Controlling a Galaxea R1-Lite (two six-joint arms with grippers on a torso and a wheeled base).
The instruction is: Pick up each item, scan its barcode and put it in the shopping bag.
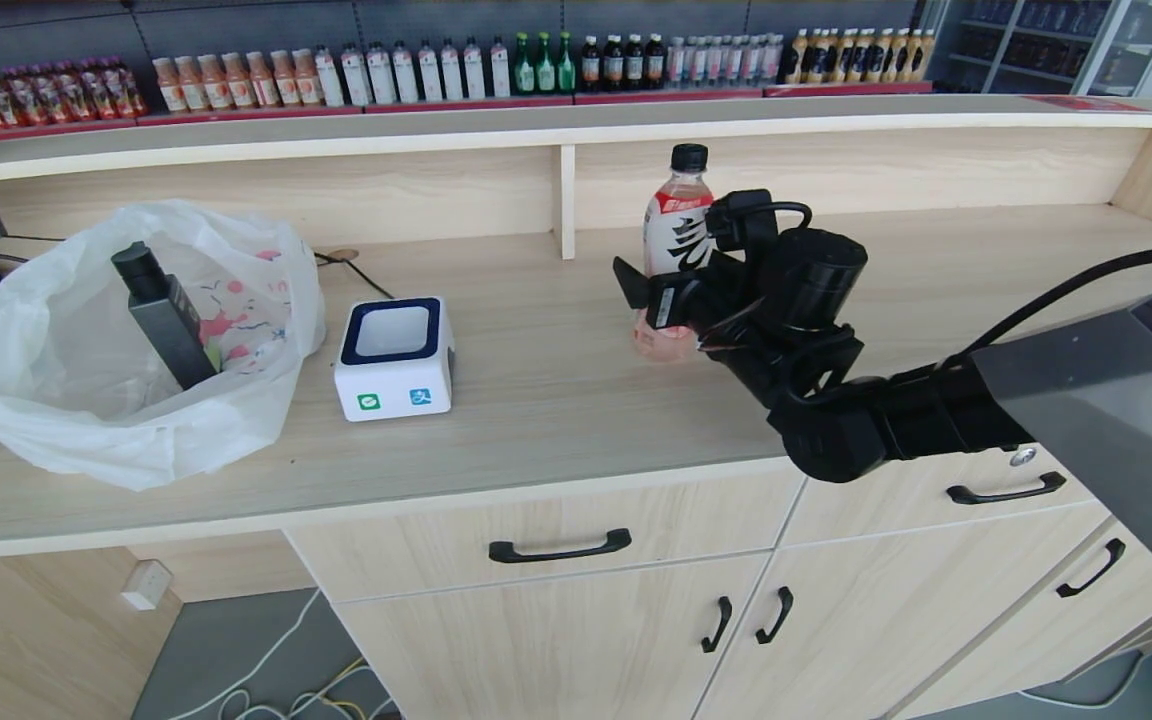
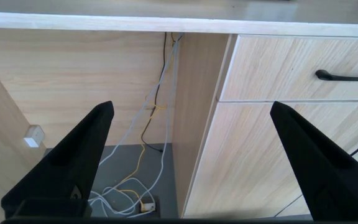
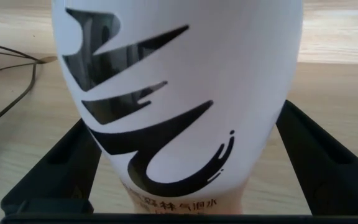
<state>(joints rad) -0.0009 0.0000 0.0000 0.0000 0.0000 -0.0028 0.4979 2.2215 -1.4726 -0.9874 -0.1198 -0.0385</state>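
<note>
A drink bottle (image 1: 678,215) with a black cap, white label and pinkish contents stands upright on the wooden counter (image 1: 556,400), right of centre. My right gripper (image 1: 658,300) is open around its lower half. The two fingers flank the label of the bottle (image 3: 185,93) closely in the right wrist view, where the right gripper (image 3: 185,124) spans the bottle's width. The white scanner (image 1: 394,357) with a blue-framed window sits left of the bottle. Further left, the white plastic shopping bag (image 1: 86,400) lies open with a dark grey item (image 1: 166,320) standing in it. My left gripper (image 2: 189,106) hangs open and empty in front of the counter edge, facing the cabinet.
A raised shelf ledge with a vertical divider (image 1: 566,200) runs behind the counter. A thin cable (image 1: 361,272) lies behind the scanner. Drawers with black handles (image 1: 559,548) are under the counter, and cables (image 2: 148,149) hang in the gap beside them.
</note>
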